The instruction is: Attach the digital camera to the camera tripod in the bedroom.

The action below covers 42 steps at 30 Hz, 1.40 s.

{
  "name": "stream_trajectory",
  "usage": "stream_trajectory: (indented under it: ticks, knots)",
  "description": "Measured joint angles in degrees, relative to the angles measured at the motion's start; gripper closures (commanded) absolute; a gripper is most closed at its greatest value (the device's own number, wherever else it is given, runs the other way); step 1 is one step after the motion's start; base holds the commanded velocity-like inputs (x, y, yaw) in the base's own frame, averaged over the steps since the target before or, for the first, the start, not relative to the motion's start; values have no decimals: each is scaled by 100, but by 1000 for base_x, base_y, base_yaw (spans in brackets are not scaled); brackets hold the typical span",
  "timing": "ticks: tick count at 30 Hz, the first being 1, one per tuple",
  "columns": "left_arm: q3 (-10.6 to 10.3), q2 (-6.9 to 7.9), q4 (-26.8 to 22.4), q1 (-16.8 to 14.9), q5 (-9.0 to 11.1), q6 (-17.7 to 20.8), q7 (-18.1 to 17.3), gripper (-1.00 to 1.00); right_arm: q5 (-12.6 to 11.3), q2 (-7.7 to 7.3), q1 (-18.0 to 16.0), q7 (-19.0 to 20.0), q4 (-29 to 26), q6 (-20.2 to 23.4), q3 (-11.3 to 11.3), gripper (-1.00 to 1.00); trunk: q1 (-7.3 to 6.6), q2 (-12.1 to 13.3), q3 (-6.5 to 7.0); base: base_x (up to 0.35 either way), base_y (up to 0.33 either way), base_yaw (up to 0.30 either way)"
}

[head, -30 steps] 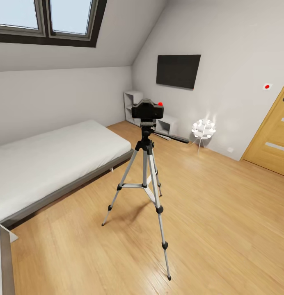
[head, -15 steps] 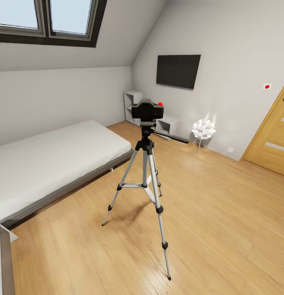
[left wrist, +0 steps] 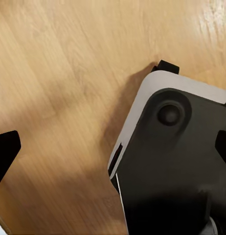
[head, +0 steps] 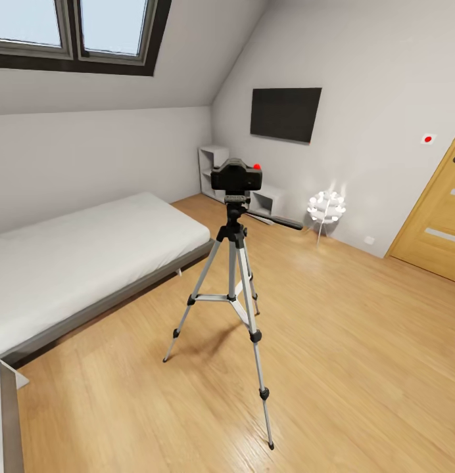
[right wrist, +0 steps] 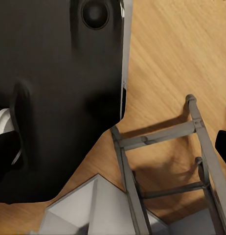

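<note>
Nothing has moved since the earlier frames: the head view is unchanged. At upper left sits a dark-framed window (head: pixel 76 33); below it the bed (head: pixel 83 256) runs along the left side on the wood floor (head: pixel 359 355). At centre the tripod (head: pixel 234 282) stands upright on its three legs, just right of the bed's corner, with the camera (head: pixel 236 176) seated on its head, red button up, and the pan handle pointing right. Behind it are white shelves (head: pixel 213 164), then the TV (head: pixel 285 113) on the upright wall, a lit white lamp (head: pixel 326 207), and the door (head: pixel 438 217) at the right edge. The wrist views look down past the robot's black base (left wrist: pixel 176 171) to the floor; the right one also catches a grey chair frame (right wrist: pixel 162 161). Dark fingertips sit at both side edges of each wrist view, so the jaws on both arms are spread and hold nothing.
</note>
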Motion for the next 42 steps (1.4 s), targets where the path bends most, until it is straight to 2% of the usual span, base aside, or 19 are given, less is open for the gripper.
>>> stream_trajectory:
  ticks: [9, 42]
  knots:
    - [11, -2, 0, 0, -2, -1, 0, -100, -32, 14, -1, -6, -14, -16, -9, -100, 0, 0, 42, 0, 0, 0]
    - [8, -4, 1, 0, 7, -1, 0, -100, -21, 12, 0, -7, -14, -22, -15, -100, 0, 0, 344, 0, 0, 0]
